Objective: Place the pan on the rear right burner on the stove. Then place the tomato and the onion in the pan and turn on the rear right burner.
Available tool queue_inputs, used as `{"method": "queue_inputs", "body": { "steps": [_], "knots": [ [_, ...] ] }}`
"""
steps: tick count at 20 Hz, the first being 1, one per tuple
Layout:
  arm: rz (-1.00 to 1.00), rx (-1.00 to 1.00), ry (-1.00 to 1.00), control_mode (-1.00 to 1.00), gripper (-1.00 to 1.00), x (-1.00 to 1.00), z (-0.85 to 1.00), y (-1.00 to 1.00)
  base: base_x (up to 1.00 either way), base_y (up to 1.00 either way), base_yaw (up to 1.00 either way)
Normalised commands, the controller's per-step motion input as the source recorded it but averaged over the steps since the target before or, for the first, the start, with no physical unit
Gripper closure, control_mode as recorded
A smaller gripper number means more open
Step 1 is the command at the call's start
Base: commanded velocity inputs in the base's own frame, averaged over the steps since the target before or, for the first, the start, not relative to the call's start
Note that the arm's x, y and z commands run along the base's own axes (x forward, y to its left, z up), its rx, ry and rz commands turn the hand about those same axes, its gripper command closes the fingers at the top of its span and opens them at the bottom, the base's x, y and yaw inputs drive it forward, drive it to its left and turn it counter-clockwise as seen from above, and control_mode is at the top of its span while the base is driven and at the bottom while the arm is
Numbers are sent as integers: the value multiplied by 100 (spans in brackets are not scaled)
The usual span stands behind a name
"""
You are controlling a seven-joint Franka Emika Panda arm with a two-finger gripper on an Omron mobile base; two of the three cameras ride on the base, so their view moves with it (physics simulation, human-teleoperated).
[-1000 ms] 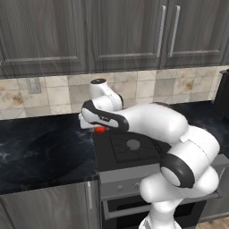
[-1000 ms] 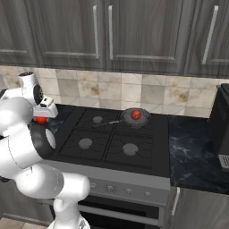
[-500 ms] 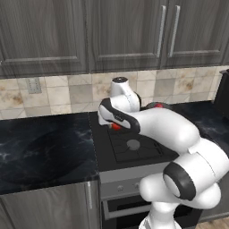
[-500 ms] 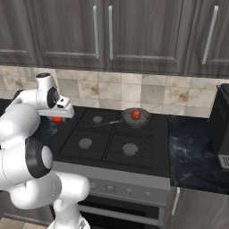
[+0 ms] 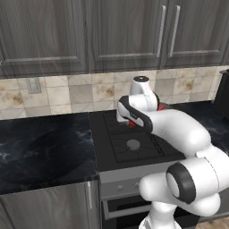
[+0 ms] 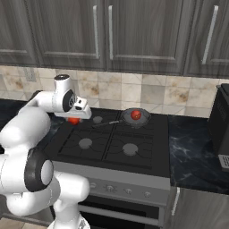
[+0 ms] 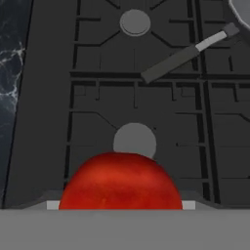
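Note:
My gripper (image 6: pixel 75 117) hangs over the left side of the stove (image 6: pixel 147 147), shut on the tomato (image 7: pixel 121 183), a bright orange-red ball that swells up between the fingers in the hand view. It also peeks out under the hand in the left base view (image 5: pixel 132 124). The pan (image 6: pixel 144 120) sits on the rear right burner, its long handle (image 7: pixel 180 57) pointing left toward the gripper. Inside it lies the onion (image 6: pixel 136 115), a duller red ball. The front left burner cap (image 7: pixel 135 140) is right below the held tomato.
Black marble counter (image 5: pixel 40 152) stretches left of the stove and more counter (image 6: pixel 197 147) lies to its right. A dark appliance (image 6: pixel 222 120) stands at the far right. Knobs (image 6: pixel 127 191) line the steel front. Cabinets hang above the tiled wall.
The arm has swung right from the counter's edge to above the stove's left burners, carrying the tomato with it. The pan and the onion have stayed put.

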Motion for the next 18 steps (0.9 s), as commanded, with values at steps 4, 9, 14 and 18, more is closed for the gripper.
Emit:
{"method": "queue_inputs", "body": {
  "steps": [4, 9, 14, 18],
  "knots": [
    [0, 0, -4, -100, 100, 20, 6, -72, 0, 0, 0],
    [0, 0, -5, -100, 100, 35, 2, -71, 0, 0, 0],
    [0, 0, -6, -100, 100, 43, 0, -66, 0, 0, 0],
    [0, 0, -6, -100, 100, 40, 0, -58, 0, 0, 0]
  ]
}}
